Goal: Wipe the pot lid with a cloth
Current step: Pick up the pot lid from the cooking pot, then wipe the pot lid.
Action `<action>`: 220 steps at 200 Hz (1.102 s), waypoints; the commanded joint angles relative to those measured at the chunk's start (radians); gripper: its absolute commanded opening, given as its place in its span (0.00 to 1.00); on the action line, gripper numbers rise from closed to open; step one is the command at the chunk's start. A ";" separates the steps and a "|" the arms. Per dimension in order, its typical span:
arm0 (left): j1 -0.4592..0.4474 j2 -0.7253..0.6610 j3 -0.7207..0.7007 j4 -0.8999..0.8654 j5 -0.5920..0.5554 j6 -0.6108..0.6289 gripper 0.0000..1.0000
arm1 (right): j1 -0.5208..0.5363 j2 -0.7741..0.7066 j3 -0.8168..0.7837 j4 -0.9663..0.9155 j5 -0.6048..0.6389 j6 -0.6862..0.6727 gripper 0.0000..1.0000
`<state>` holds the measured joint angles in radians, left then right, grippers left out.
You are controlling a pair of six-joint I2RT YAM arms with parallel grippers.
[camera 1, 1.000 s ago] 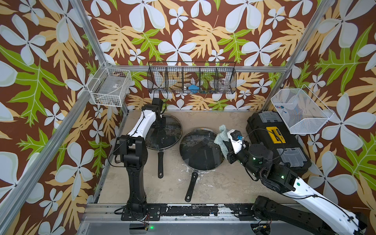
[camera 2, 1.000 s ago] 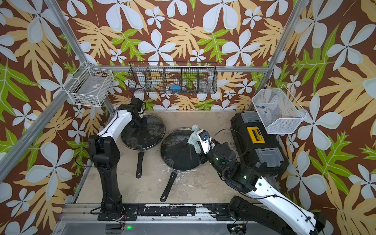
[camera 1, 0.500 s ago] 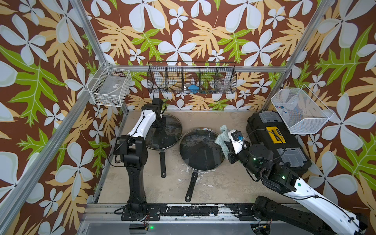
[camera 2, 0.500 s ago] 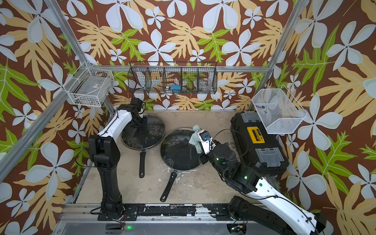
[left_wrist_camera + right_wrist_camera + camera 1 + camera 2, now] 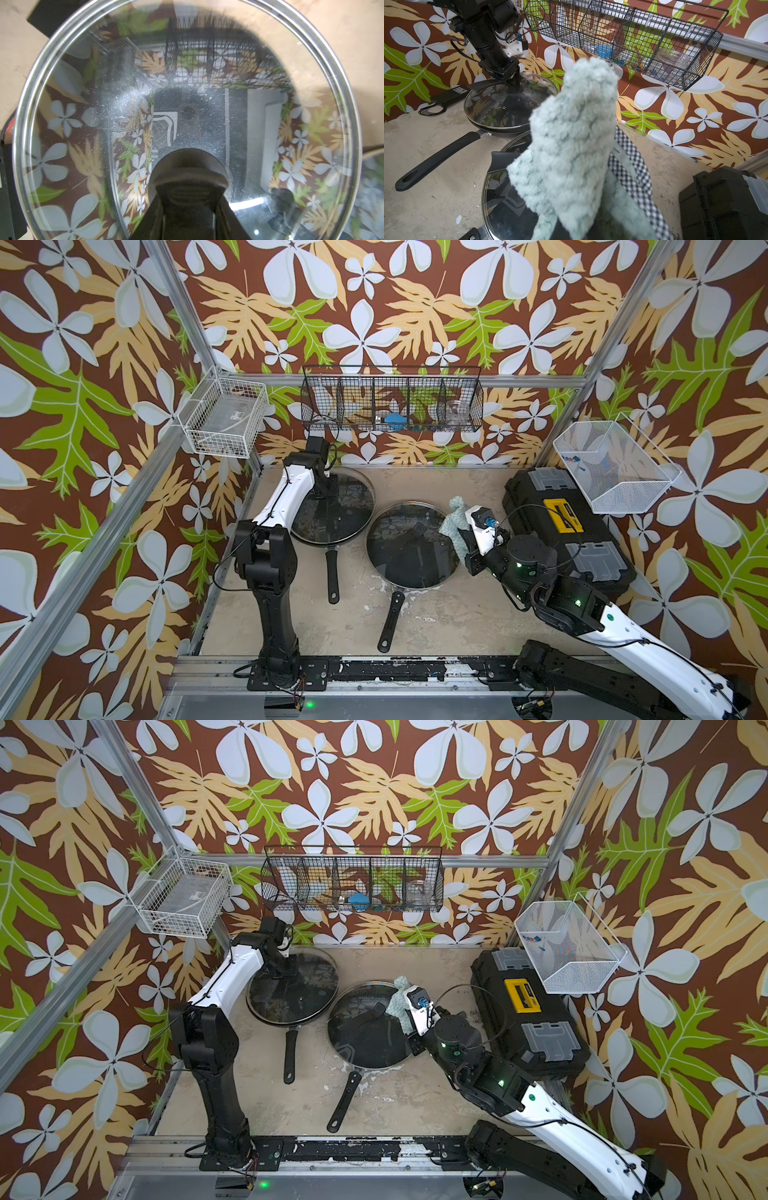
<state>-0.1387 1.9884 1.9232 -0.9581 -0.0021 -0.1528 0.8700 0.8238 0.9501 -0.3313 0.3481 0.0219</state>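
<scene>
pot lid (image 5: pixel 347 510) lifted slightly, handle (image 5: pixel 483 85) up, back-left bench (image 5: pixel 436 614) corner; left claw (image 5: pixel 513 80) clamped on handle; right claw (image 5: pixel 464 545) grips cloth (image 5: pixel 455 514), pointing toward back edge.

The pot lid (image 5: pixel 345 510) is round, clear glass with a shiny metal rim and a black handle in the middle. It is held slightly above a black pan (image 5: pixel 332 572). The cloth (image 5: pixel 455 526) is small, fluffy and pale green-blue, bunched up, apart from the lid.
</scene>
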 commanded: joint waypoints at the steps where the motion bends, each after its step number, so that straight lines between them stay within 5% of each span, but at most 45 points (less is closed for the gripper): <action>1: 0.002 -0.038 -0.006 0.103 -0.006 -0.021 0.00 | 0.000 0.001 0.000 0.018 0.009 0.007 0.00; 47: 0.001 -0.111 -0.047 0.042 -0.011 -0.027 0.00 | 0.000 0.006 0.004 0.027 0.008 0.009 0.00; 97: 0.003 -0.340 -0.224 0.185 0.083 -0.043 0.00 | -0.009 -0.002 -0.006 0.066 -0.044 0.033 0.00; 132: 0.002 -0.458 -0.313 0.308 0.292 -0.104 0.00 | -0.041 -0.013 -0.010 0.090 -0.118 0.067 0.00; 164: 0.003 -0.520 -0.393 0.441 0.630 -0.177 0.00 | -0.089 -0.037 -0.028 0.133 -0.206 0.114 0.00; 220: 0.002 -0.593 -0.566 0.815 1.015 -0.455 0.00 | -0.164 -0.034 -0.060 0.336 -0.474 0.243 0.00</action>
<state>-0.1383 1.4273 1.4055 -0.4847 0.7509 -0.4332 0.7246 0.7853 0.8982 -0.1539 0.0341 0.1822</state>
